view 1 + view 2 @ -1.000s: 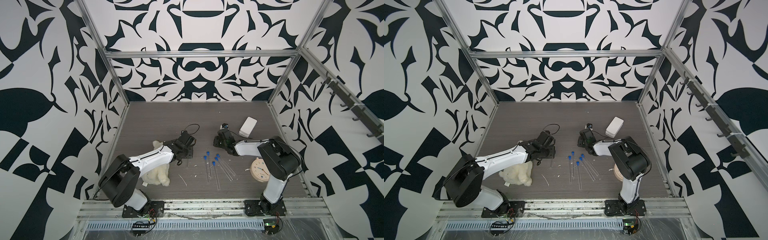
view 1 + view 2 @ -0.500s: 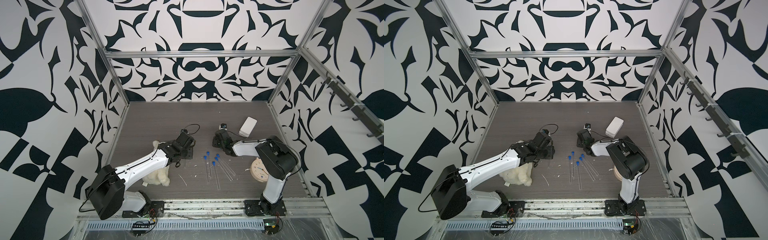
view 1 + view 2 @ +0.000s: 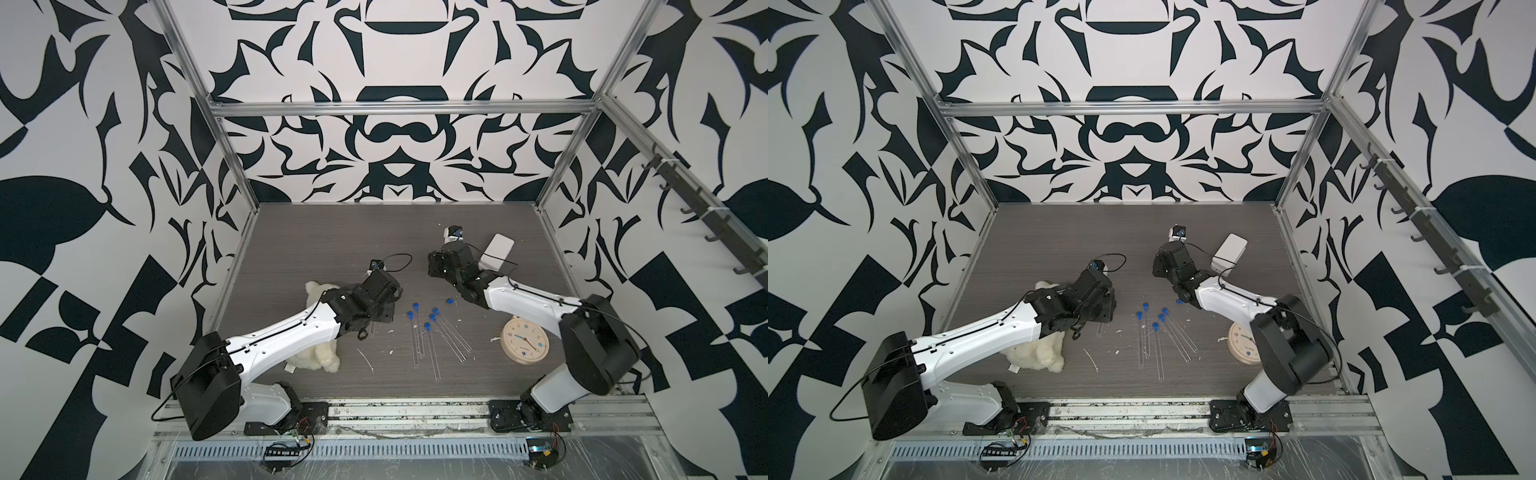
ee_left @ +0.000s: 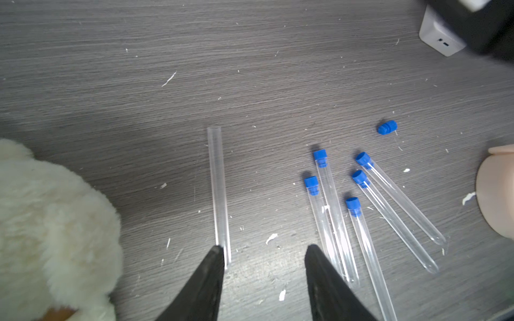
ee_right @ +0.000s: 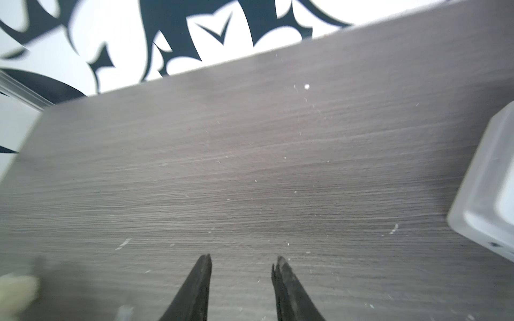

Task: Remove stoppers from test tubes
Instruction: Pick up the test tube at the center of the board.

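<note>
At the left of the grey worktop (image 3: 332, 232) a white plush toy (image 3: 318, 361) is lying partly under the left arm. Just beside it the left fingers (image 4: 211, 272) are hovering low over the wood, standing apart with nothing between them. In the left wrist view one fingertip is meeting the rounded end of a bare tube (image 4: 218, 189), though whether it is actually touching cannot be told. That tube is lying flat, its open, uncapped mouth pointing away from the fingers. Further right, five stoppered tubes (image 4: 336, 222) are lying flat in a loose cluster, near the bare one but apart from it. Each is wearing one of the blue stoppers (image 3: 409, 314) at the end nearer the back wall, and the two on the right are slanting away from the rest. Just beyond the cluster a loose stopper (image 3: 449, 300) is resting on its side on the bare wood, apart from every tube. The right fingers (image 5: 200, 280) are hanging over bare worktop toward the back, apart from the tubes, parted and gripping nothing. A white box (image 3: 496, 251) is sitting just beside that arm's wrist. A round cream clock (image 3: 524, 341) is lying face up near the front, close against the right arm.
</note>
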You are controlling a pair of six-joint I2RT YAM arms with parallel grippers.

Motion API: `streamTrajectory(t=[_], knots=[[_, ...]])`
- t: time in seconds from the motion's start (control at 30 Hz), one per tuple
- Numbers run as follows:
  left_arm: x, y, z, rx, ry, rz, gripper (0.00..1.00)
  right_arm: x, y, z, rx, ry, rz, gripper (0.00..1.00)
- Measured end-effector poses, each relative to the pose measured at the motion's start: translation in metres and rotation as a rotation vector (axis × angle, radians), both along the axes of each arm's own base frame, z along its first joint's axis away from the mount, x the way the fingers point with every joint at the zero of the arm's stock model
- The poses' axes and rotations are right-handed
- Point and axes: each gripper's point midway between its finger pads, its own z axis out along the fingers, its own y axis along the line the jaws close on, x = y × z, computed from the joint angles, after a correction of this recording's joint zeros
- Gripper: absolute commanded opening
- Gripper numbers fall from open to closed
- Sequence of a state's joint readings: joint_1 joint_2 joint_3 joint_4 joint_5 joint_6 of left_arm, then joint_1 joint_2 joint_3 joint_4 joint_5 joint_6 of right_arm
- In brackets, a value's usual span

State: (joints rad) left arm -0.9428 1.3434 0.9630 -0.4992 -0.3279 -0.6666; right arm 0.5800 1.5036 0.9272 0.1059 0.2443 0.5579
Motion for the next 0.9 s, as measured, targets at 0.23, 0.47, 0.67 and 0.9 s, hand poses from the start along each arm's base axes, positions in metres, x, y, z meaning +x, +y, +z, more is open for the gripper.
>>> streamTrajectory(t=[0.23, 0.47, 0.67, 0.9], knots=[[-0.013, -0.032, -0.015, 0.007, 0.061, 0.034, 0.5, -0.059, -0.03, 0.043, 0.063, -0.001, -0.003, 0.34], [-0.022, -0.07, -0.047, 0.06, 0.155, 0.062, 0.5, -0.11, -0.061, 0.044, 0.096, 0.067, -0.029, 0.34], [-0.029, -0.071, -0.063, 0.092, 0.21, 0.092, 0.46, -0.128, -0.073, 0.04, 0.092, 0.104, -0.042, 0.34], [-0.035, -0.075, -0.08, 0.121, 0.27, 0.09, 0.45, -0.133, -0.075, 0.029, 0.08, 0.137, -0.038, 0.33]])
